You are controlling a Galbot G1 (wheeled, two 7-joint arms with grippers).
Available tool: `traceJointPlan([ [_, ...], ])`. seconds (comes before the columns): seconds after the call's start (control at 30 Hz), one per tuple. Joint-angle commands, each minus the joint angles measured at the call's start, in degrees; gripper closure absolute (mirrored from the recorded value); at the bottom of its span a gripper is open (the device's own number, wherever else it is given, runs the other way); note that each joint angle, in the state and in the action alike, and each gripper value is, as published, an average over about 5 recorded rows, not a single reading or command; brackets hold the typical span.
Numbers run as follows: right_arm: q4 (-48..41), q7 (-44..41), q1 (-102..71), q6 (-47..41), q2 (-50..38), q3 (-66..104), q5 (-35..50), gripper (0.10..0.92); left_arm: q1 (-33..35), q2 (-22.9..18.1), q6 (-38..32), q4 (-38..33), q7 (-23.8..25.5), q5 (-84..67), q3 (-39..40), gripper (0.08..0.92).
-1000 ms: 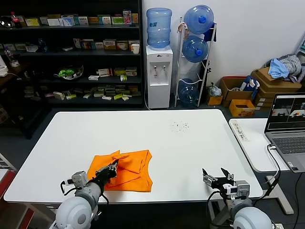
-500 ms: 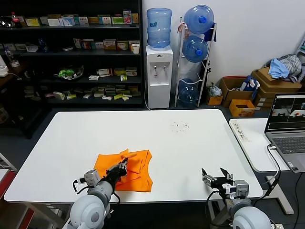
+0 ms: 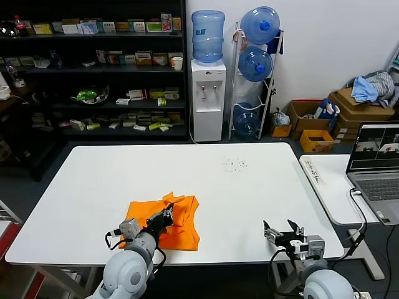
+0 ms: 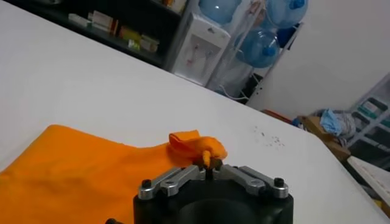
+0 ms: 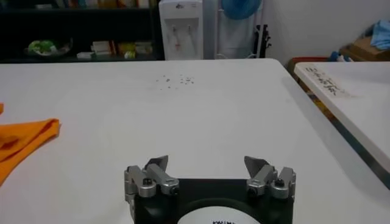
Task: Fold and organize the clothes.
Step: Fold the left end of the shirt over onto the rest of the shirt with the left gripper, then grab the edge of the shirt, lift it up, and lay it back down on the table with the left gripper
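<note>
Orange T-shirt (image 3: 163, 222) lies soft and rumpled, a bunched fold pinched in the left tool (image 3: 167, 216); right tool (image 3: 279, 233) gapes apart.

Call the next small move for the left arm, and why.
Probably carry the pinched fold a bit further across the T-shirt and lower it flat before letting go. The left gripper has its jaws shut on a bunched orange edge, held above the rest of the cloth, so the fold isn't laid down yet. The right gripper sits open near the table's front edge, idle.
</note>
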Motion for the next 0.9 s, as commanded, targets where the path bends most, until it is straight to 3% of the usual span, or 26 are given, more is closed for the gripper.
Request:
traceJointPlan([
  [0.03,-0.3,0.0,0.3,0.0,-0.1,-0.1,0.1,0.203,1.3,0.0,0.4,-2.3,-0.2,-3.4,0.6,0.845],
  [0.23,-1.1,0.0,1.2,0.0,-0.2,-1.1,0.1,0.203,3.5,2.7,1.2,-8.2,-2.7,-8.9,-0.9,0.674],
  [0.43,-1.6,-0.3,2.5,0.1,-0.2,-2.4,0.3,0.203,6.6,9.2,1.0,-9.3,-1.9,-7.3,-8.3,0.501],
  [0.67,-1.4,-1.1,2.6,0.8,-0.3,-2.7,0.3,0.203,14.2,20.2,-0.7,-0.9,11.1,-3.0,-21.3,0.302],
  [0.8,-1.4,-1.4,2.2,1.3,-0.6,-2.5,0.3,0.203,15.6,26.2,-0.3,1.7,16.1,-7.6,-21.8,0.203],
  [0.9,-1.0,-1.5,1.9,1.4,-0.6,-2.3,0.3,0.203,14.0,28.1,0.5,2.8,17.9,-9.6,-19.6,0.181],
])
